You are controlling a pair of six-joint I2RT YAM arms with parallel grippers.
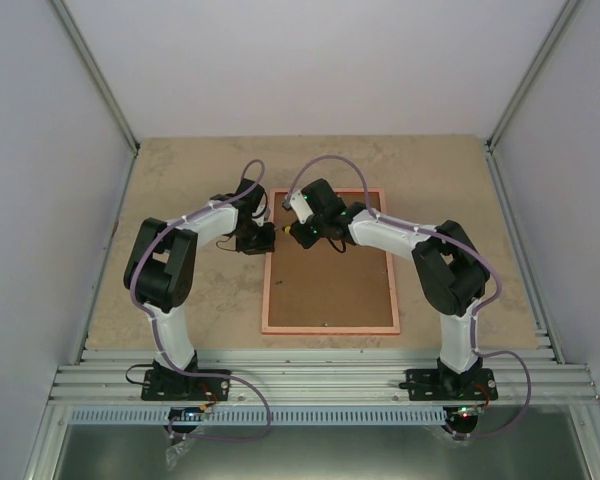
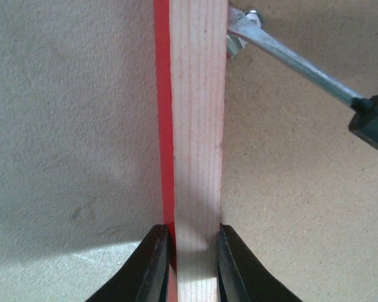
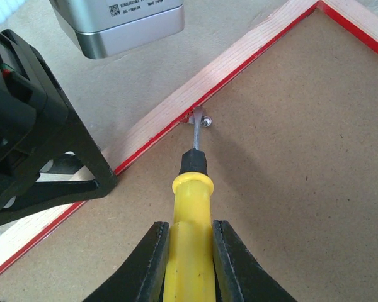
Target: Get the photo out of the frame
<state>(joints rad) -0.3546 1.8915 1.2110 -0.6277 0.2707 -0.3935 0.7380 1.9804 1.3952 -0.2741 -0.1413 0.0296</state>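
From above, the frame (image 1: 330,328) lies face down on the table (image 1: 200,170), brown board (image 1: 330,285) up, with the left gripper (image 1: 268,238) at its left rail and the right gripper (image 1: 315,232) over the board's far-left corner. At the left wrist, the fingers (image 2: 152,267) are clamped on that rail, which runs straight out between them. At the right wrist, the jaws grasp a yellow screwdriver (image 3: 190,207), its tip at a metal clip (image 3: 201,119) by the frame's inner edge.
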